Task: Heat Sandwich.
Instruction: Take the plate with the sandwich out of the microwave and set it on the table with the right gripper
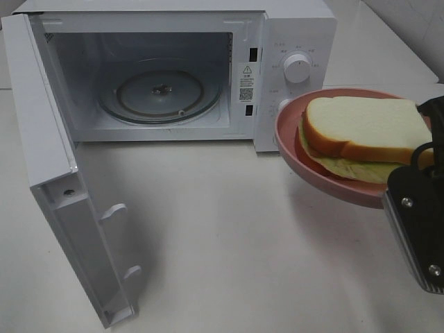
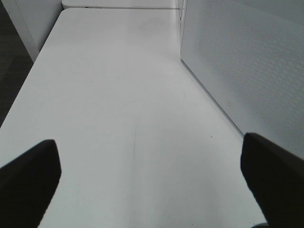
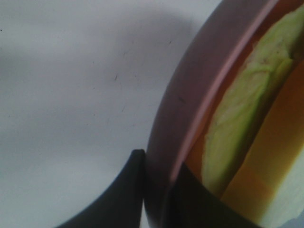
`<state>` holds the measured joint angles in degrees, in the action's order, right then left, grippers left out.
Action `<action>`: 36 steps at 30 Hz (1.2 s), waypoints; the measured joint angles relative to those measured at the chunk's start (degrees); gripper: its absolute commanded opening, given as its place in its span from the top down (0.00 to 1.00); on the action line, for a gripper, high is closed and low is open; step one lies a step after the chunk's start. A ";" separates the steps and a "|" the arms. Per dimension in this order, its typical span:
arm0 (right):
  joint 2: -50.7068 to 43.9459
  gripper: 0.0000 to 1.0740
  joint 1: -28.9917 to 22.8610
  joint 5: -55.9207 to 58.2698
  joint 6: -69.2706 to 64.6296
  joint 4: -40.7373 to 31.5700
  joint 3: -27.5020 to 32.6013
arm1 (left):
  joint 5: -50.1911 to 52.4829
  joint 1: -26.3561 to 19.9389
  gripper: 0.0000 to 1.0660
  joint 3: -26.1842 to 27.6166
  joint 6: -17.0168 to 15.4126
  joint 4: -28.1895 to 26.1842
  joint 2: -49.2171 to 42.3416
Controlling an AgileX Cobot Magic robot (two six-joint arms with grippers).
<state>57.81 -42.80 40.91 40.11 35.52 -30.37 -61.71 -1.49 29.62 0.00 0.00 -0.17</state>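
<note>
The right hand (image 1: 424,182) is cut off at the frame edge, hiding part of the pink plate (image 1: 291,149).

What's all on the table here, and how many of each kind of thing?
Microwave, door open: 1
Glass turntable inside it: 1
Pink plate, held up by the right gripper: 1
Sandwich on the plate: 1
Total: 4

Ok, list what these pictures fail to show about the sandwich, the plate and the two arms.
- Round pink plate: in the exterior high view its near-right rim is hidden behind the right gripper, whose fingers pinch that rim.
- White-bread sandwich with green filling: its lower slice is mostly covered by the top one.
- Left gripper: absent from the exterior high view; only dark finger ends show.
- White microwave: dial labels too small.
</note>
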 measured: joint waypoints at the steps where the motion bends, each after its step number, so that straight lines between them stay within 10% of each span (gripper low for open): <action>1: 0.00 1.00 0.00 0.57 -1.38 0.17 0.00 | 0.00 0.00 0.08 0.00 0.00 0.00 0.00; 36: 0.86 1.00 0.00 27.73 -38.67 3.55 0.11 | 0.00 0.00 0.08 0.00 0.00 0.00 0.00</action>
<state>58.67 -42.80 68.64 1.43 39.08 -30.25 -61.71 -1.49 29.62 0.00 0.00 -0.17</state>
